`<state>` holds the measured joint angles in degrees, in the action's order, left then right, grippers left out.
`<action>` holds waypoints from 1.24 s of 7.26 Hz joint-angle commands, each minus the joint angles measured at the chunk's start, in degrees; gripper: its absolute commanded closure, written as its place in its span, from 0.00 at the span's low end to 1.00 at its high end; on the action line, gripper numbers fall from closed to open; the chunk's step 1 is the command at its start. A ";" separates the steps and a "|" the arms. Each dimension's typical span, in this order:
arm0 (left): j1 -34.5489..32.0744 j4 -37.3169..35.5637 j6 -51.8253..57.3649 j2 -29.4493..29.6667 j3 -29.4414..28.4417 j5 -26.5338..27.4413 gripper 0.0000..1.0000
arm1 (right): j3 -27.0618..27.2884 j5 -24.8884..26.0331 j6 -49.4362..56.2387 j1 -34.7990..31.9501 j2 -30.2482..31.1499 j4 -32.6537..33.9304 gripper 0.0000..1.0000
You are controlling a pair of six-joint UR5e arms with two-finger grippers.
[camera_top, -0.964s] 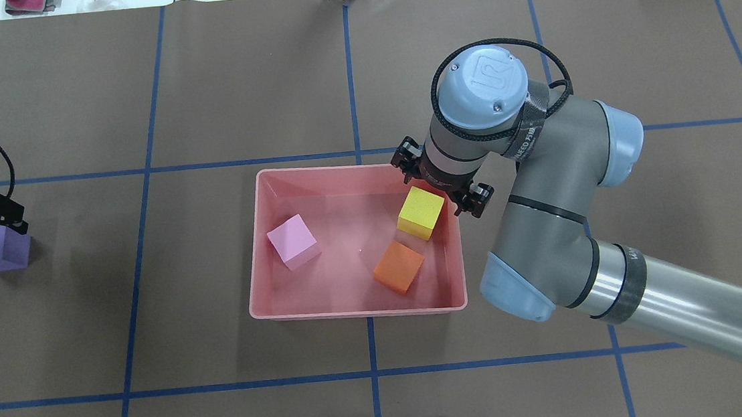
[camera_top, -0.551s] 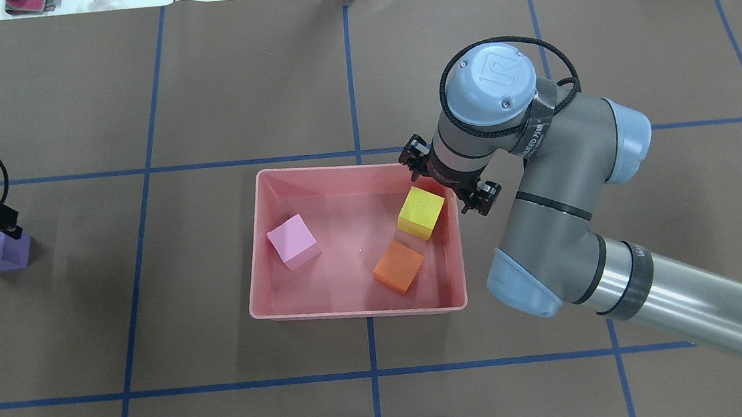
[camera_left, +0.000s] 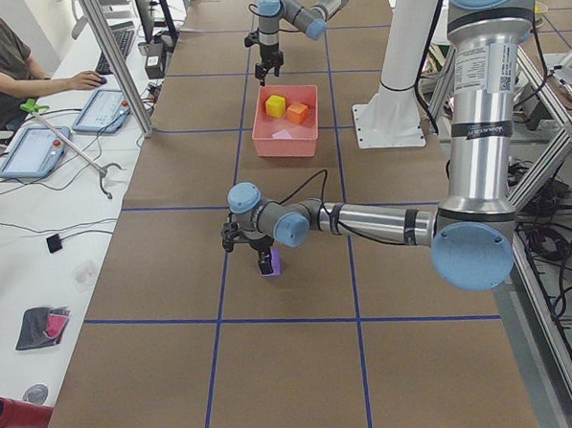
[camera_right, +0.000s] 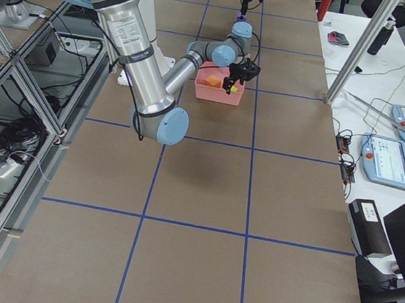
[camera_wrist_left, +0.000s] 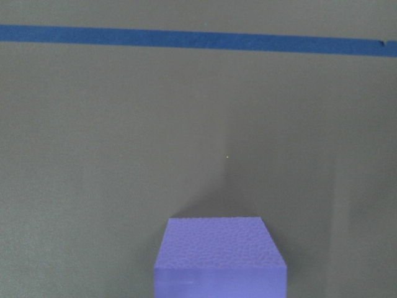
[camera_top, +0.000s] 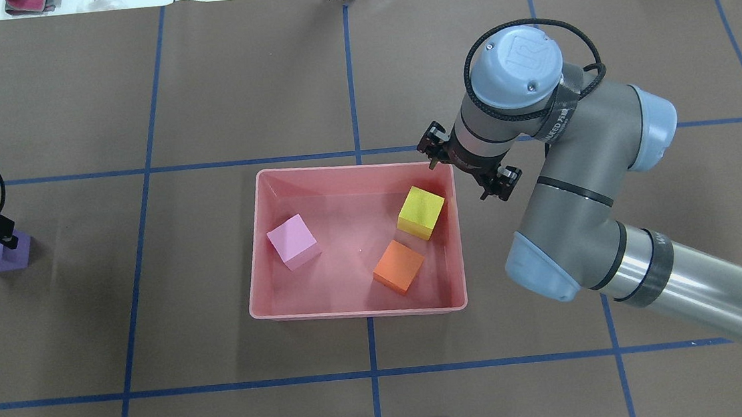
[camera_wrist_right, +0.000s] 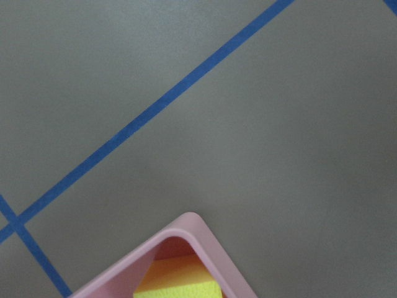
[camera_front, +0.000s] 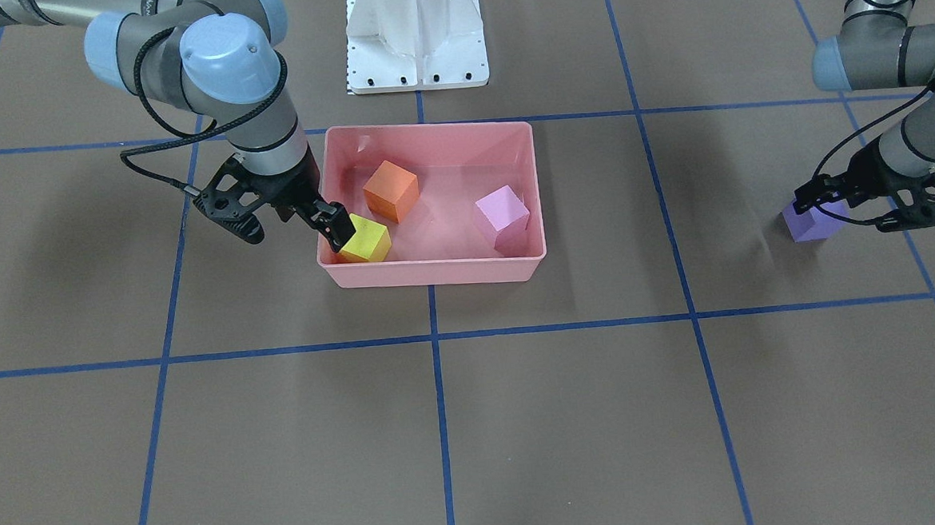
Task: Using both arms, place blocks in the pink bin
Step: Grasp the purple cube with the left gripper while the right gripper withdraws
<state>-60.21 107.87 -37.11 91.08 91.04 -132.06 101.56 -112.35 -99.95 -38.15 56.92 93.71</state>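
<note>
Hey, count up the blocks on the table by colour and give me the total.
orange block: 1
yellow block: 1
pink block: 1
purple block: 1
Total: 4, with 3 inside the pink bin and the purple one out on the table.

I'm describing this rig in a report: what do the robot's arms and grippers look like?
Both the right arm and left arm are grey tubes with light blue joint caps; one right cap bears an embossed logo. The right arm has a polished silver section and a black strap with white lettering. Black cables loop at each wrist. The right gripper and left gripper are black, two-fingered.
</note>
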 commanded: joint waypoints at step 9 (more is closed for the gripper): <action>8.76 -13.43 -29.51 20.02 16.43 -5.49 1.00 | 5.41 -6.48 23.21 -12.74 15.06 -0.81 0.00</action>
<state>-54.86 99.67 -56.41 102.90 103.82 -137.52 107.14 -118.80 -78.47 -50.46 70.69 93.11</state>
